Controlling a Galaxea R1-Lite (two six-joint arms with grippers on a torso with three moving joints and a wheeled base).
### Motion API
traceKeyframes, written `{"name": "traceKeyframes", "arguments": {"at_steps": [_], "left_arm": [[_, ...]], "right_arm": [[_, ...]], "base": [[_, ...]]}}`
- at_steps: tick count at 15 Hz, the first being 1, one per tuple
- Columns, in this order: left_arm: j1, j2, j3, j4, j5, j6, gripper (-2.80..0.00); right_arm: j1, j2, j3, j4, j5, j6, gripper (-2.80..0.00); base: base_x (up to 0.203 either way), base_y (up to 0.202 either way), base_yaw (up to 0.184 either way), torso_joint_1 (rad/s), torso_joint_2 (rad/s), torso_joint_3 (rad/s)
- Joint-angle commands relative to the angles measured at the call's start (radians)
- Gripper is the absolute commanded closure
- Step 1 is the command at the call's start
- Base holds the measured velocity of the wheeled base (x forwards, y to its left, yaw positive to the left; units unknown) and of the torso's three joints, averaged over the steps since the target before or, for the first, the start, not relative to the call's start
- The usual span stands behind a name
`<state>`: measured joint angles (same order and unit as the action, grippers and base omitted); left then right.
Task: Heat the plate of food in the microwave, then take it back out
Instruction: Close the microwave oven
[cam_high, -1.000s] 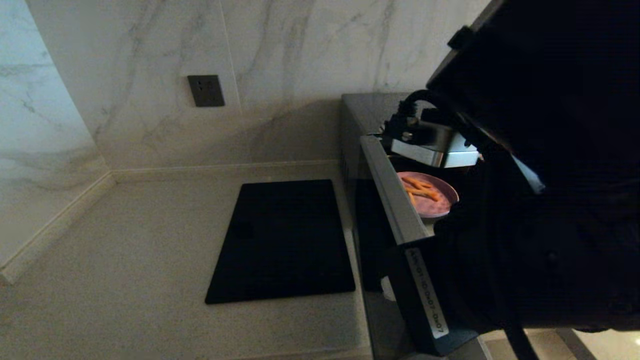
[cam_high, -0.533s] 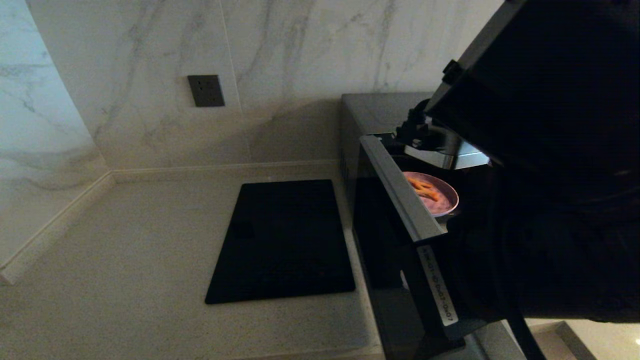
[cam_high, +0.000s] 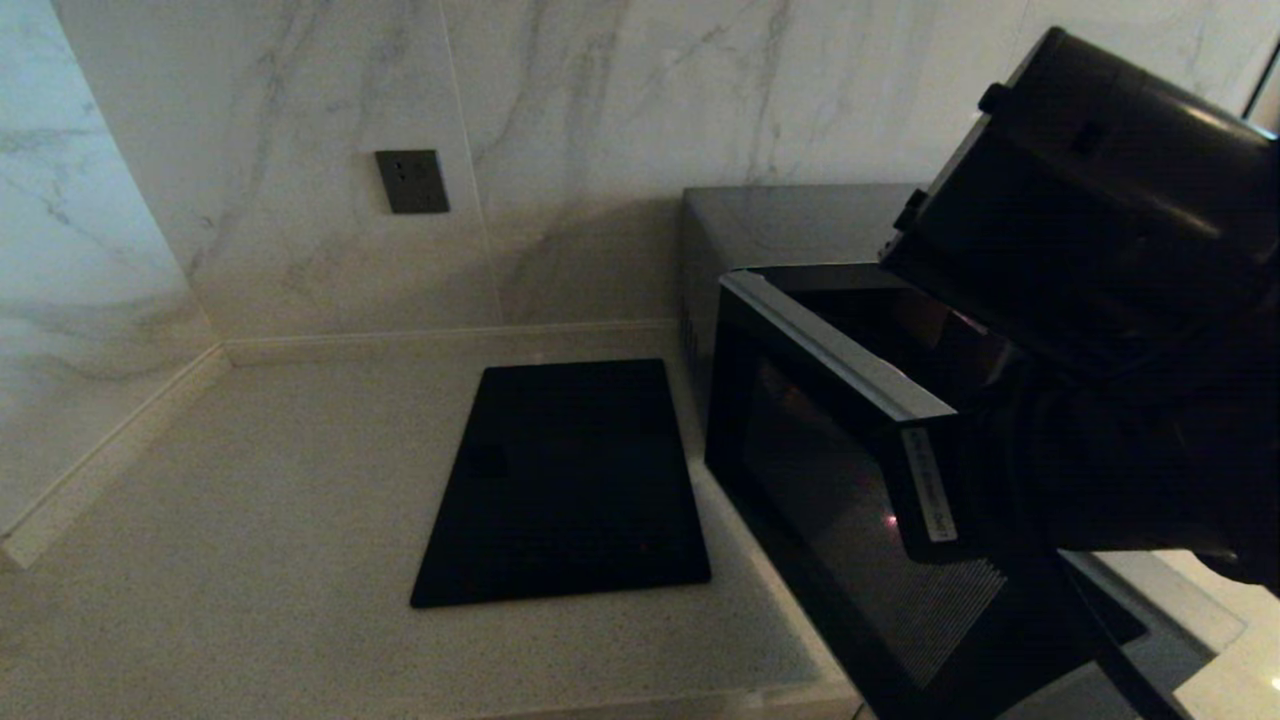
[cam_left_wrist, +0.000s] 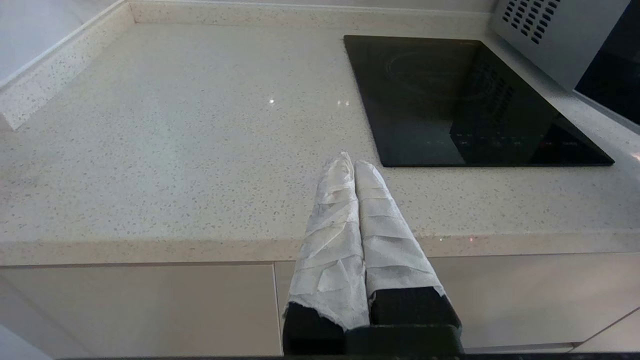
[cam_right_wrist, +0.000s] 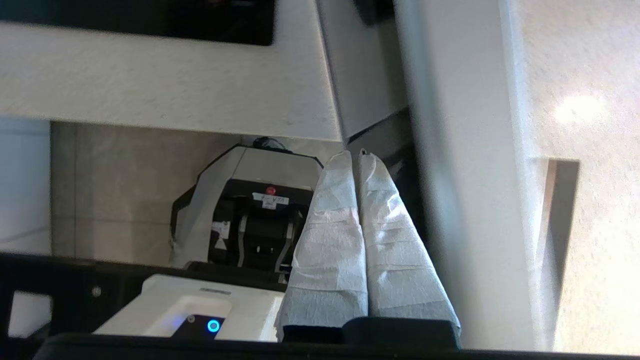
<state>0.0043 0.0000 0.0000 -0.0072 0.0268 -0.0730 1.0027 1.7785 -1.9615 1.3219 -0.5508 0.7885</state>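
Observation:
The microwave (cam_high: 790, 225) stands at the right of the counter, its dark glass door (cam_high: 830, 470) angled partway between open and closed. The plate of food is hidden behind the door and my arm. My right arm (cam_high: 1100, 300) reaches in over the door's free end and covers its own gripper in the head view. The right wrist view shows my right gripper (cam_right_wrist: 354, 156) shut and empty, its cloth-wrapped fingers (cam_right_wrist: 330, 225) pressed together beside a pale upright panel (cam_right_wrist: 460, 150). My left gripper (cam_left_wrist: 349, 162) is shut and empty, parked over the counter's front edge.
A flat black glass cooktop (cam_high: 570, 480) is set into the speckled counter (cam_high: 250, 520) left of the microwave; it also shows as the cooktop (cam_left_wrist: 465, 100) in the left wrist view. A marble wall with a dark socket plate (cam_high: 411, 181) runs behind. My own base (cam_right_wrist: 250, 225) sits below the counter edge.
The microwave door has swung from wide open toward closed. The plate seen inside earlier is now covered. My right arm has shifted right along with the door's free end.

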Motion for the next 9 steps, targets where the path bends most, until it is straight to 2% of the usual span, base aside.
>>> {"name": "traceKeyframes", "arguments": {"at_steps": [1,4,9], "left_arm": [[0.0,0.002,0.0,0.0,0.001,-0.001,0.0],[0.0,0.002,0.0,0.0,0.001,-0.001,0.0],[0.0,0.002,0.0,0.0,0.001,-0.001,0.0]], "right_arm": [[-0.037,-0.006,0.003,0.017,-0.005,0.008,0.0],[-0.127,-0.012,0.004,0.019,-0.009,0.009,0.0],[-0.364,-0.021,0.004,0.019,-0.01,0.009,0.0]], "base": [[0.0,0.0,0.0,0.0,0.0,0.0],[0.0,0.0,0.0,0.0,0.0,0.0],[0.0,0.0,0.0,0.0,0.0,0.0]]}}
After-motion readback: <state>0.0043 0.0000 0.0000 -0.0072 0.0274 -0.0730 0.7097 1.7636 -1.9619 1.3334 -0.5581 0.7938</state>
